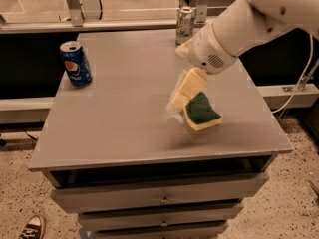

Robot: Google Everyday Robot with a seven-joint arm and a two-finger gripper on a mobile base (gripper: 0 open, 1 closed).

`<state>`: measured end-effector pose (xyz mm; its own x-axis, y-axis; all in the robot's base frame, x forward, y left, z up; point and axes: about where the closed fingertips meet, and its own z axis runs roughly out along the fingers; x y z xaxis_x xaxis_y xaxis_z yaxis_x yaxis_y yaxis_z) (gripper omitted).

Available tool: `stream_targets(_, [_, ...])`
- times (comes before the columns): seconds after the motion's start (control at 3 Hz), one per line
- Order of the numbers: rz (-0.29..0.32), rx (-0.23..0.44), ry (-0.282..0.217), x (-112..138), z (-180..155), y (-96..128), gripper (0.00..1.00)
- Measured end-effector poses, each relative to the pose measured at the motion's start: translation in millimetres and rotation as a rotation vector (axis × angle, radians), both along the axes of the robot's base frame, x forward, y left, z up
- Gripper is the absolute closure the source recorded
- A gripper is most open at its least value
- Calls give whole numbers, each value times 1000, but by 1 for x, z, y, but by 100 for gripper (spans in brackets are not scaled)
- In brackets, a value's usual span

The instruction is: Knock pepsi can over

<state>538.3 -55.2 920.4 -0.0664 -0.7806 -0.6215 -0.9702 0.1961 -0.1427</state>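
Note:
The pepsi can (76, 63) is blue with a red-white-blue logo and a silver top. It stands upright near the left edge of the grey table (124, 113). My gripper (180, 99) hangs from the white arm that reaches in from the upper right. It is over the middle of the table, just left of a green-and-yellow sponge (201, 112), and well to the right of the pepsi can. It touches nothing that I can see.
A pale green-and-silver can (185, 25) stands upright at the table's far edge, partly behind my arm. The table has drawers below its front edge. A white cable hangs at the right. A shoe lies on the floor at the lower left.

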Motion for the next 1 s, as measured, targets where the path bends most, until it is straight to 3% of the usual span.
stream_targets(0.33, [12,184,-42,36,6,79,0])
stream_targets(0.67, [9,192,-42,38,4,81,0])
stream_targets(1.0, [-13,260,-42,54,-11,102,0])
